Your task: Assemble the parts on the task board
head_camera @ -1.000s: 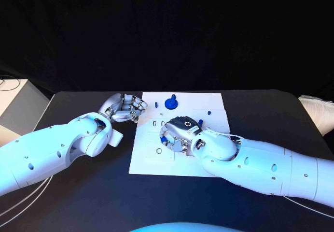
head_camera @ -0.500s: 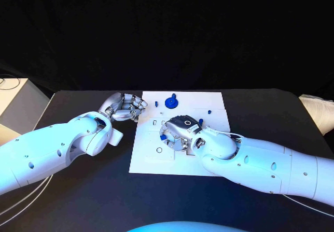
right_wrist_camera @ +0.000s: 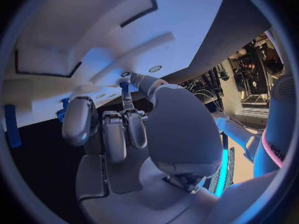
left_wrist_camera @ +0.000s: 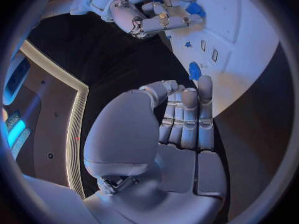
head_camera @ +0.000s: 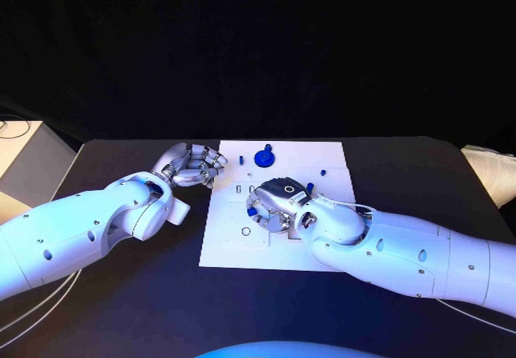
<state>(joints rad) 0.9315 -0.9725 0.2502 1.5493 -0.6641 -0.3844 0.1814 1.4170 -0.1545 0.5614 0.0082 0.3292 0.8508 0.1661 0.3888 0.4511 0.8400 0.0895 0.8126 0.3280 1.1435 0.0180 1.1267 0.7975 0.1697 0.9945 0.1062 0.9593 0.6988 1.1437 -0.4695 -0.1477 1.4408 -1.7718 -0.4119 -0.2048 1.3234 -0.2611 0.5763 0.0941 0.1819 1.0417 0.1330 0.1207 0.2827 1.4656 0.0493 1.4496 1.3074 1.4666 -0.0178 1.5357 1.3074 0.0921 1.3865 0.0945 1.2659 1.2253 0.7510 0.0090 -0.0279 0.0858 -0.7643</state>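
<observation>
Left hand sits over the black tabletop just off the left edge of the task board, near its far-left corner, palm side up toward the head camera. Its fingers lie straight and side by side in the left wrist view, thumb folded across beside them; nothing in it, not touching the board as far as I can tell. Task board is a white plate in the middle of the tabletop, with shallow slots and recesses printed or cut across it. Near its far edge: a round blue part with a small stem, plus a smaller blue piece just to its left. A thin blue peg stands further right, near the right hand. Right hand is above the board's middle, back of the hand toward the head camera, fingers curled under. A blue part shows at its fingertips on the left side. Right wrist view has the fingers bent in with a short blue part just past the tips, held up above the board.
</observation>
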